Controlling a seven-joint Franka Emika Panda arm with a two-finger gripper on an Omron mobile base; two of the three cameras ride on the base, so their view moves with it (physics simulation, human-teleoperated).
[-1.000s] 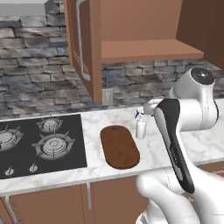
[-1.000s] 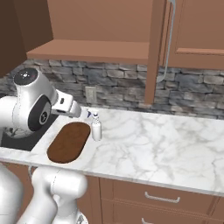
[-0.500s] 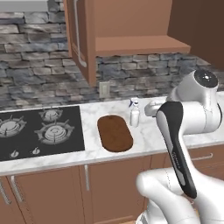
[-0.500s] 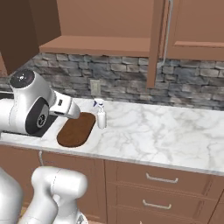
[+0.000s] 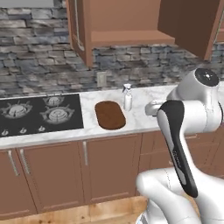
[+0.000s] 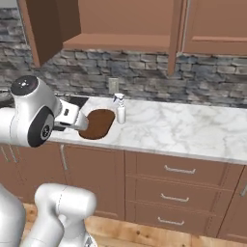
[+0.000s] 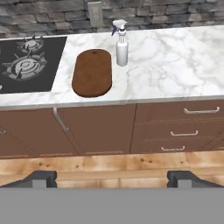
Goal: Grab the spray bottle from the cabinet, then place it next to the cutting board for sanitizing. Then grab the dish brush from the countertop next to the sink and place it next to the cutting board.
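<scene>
The spray bottle (image 5: 127, 97) (image 6: 120, 109) (image 7: 121, 43) stands upright on the white marble countertop (image 5: 142, 118) (image 6: 188, 130) (image 7: 175, 61), just right of the dark brown cutting board (image 5: 110, 115) (image 6: 96, 123) (image 7: 92, 72). Above them the cabinet (image 5: 127, 24) (image 6: 120, 21) hangs with its doors open. My gripper (image 7: 112, 178) is open and holds nothing. It is well back from the counter's front edge and looks at the board and bottle from a distance. The dish brush and the sink are out of view.
A black stovetop (image 5: 41, 113) (image 7: 26, 57) lies left of the board. A wall outlet (image 5: 101, 78) sits on the stone backsplash. Lower doors and drawers (image 6: 178, 193) (image 7: 188, 127) front the counter, with wooden floor (image 7: 109, 164) before them.
The whole picture has shifted: the base has backed away from the counter, so board and bottle look farther off. The bottle stays beside the board, and the gripper stays open.
</scene>
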